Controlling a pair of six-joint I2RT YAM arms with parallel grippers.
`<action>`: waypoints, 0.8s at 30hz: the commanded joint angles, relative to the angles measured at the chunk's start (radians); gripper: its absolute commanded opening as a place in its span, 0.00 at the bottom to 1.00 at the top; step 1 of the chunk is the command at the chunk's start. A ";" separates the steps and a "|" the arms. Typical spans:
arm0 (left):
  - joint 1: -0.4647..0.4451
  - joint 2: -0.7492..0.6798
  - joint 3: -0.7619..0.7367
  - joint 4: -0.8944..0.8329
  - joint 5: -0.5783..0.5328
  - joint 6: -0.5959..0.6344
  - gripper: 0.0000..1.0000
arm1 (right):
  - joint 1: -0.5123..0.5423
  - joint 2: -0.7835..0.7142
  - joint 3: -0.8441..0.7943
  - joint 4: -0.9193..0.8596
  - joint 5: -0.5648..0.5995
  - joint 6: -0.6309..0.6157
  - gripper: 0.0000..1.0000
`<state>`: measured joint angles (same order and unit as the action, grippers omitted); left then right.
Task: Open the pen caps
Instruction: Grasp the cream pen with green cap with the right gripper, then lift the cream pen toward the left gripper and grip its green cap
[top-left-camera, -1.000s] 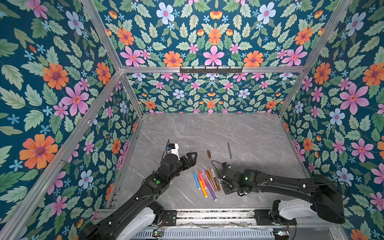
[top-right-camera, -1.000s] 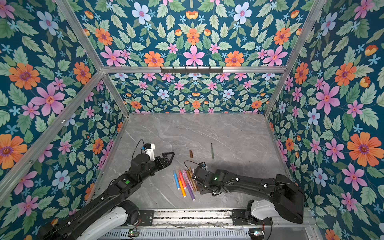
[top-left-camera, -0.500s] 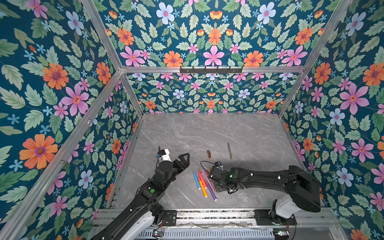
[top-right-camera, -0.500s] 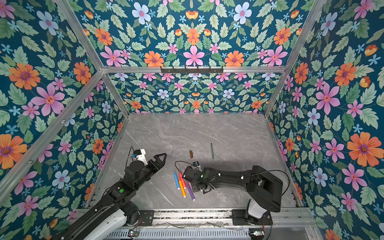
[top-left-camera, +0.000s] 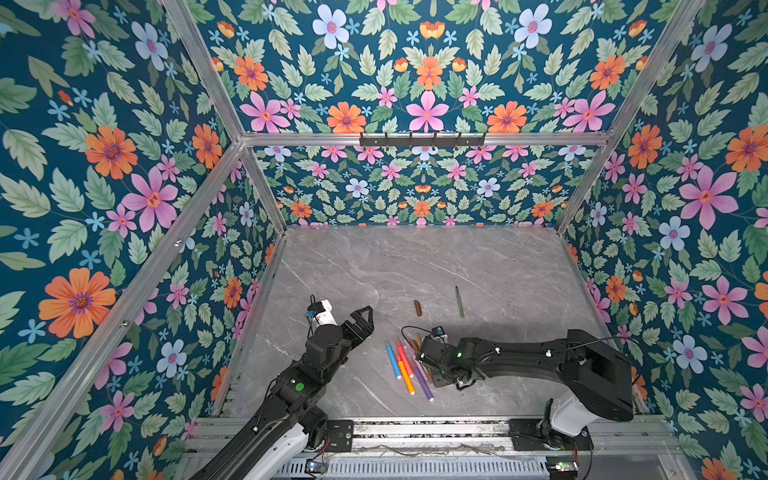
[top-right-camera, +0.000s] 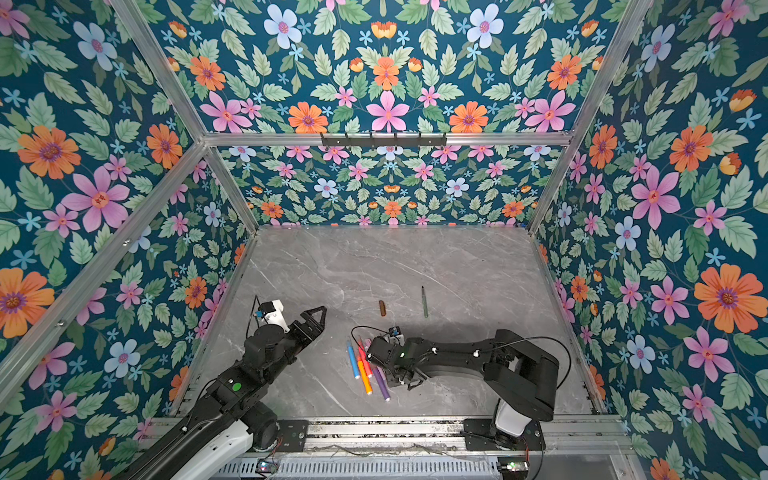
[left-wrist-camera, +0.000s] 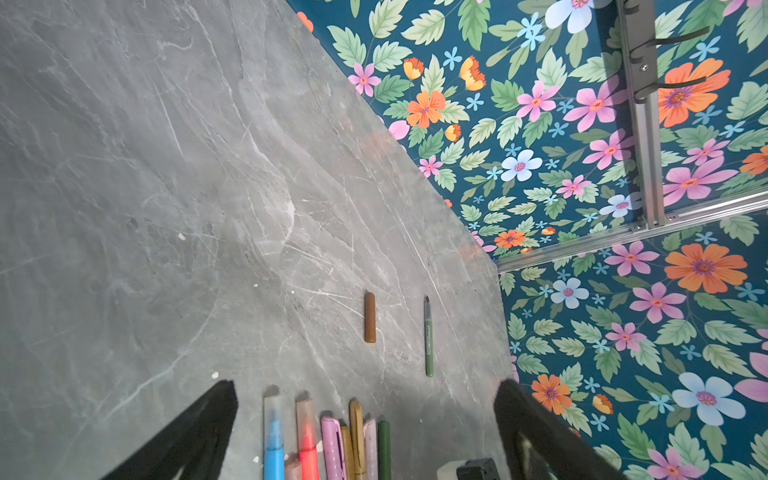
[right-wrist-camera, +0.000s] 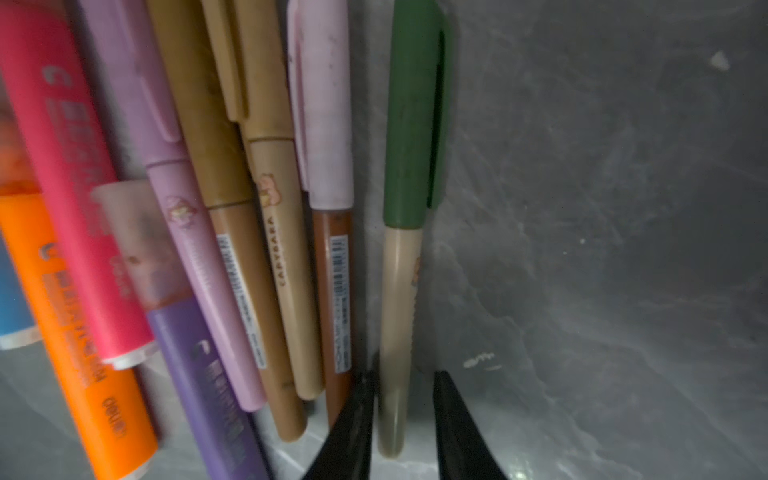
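A row of capped pens (top-left-camera: 405, 368) lies near the front of the grey table (top-left-camera: 415, 257). In the right wrist view their pen caps show: green (right-wrist-camera: 413, 116), pink (right-wrist-camera: 328, 104), tan (right-wrist-camera: 257, 70), lilac (right-wrist-camera: 137, 83) and a translucent one (right-wrist-camera: 137, 237). My right gripper (right-wrist-camera: 401, 399) straddles the rear end of the beige pen (right-wrist-camera: 397, 316) that wears the green cap; one finger (right-wrist-camera: 353, 424) touches it and a small gap shows at the other. It hangs low over the row (top-left-camera: 440, 374). My left gripper (left-wrist-camera: 365, 384) is wide open and empty, left of the pens (top-left-camera: 360, 320).
A loose brown cap (top-left-camera: 418, 308) (left-wrist-camera: 370, 317) and an uncapped green pen (top-left-camera: 459, 302) (left-wrist-camera: 428, 336) lie farther back on the table. Flowered walls close in three sides, and a metal rail (top-left-camera: 415, 428) runs along the front edge.
My right gripper has moved down over the pens and its jaws have narrowed around the beige pen. The left gripper has drawn back a little to the left, still open.
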<state>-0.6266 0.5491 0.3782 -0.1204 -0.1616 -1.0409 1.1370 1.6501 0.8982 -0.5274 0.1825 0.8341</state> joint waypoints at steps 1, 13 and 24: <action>0.002 -0.011 0.007 -0.022 -0.015 0.036 1.00 | 0.001 0.042 0.015 -0.015 0.001 0.022 0.23; 0.001 0.204 0.116 0.085 0.276 0.154 0.87 | -0.028 -0.105 0.054 -0.218 0.113 -0.001 0.00; -0.040 0.569 0.274 0.303 0.596 0.162 0.81 | -0.471 -0.546 -0.117 0.107 -0.612 -0.300 0.00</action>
<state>-0.6632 1.0760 0.6201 0.0849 0.3286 -0.8883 0.7216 1.1233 0.7780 -0.5240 -0.1688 0.6201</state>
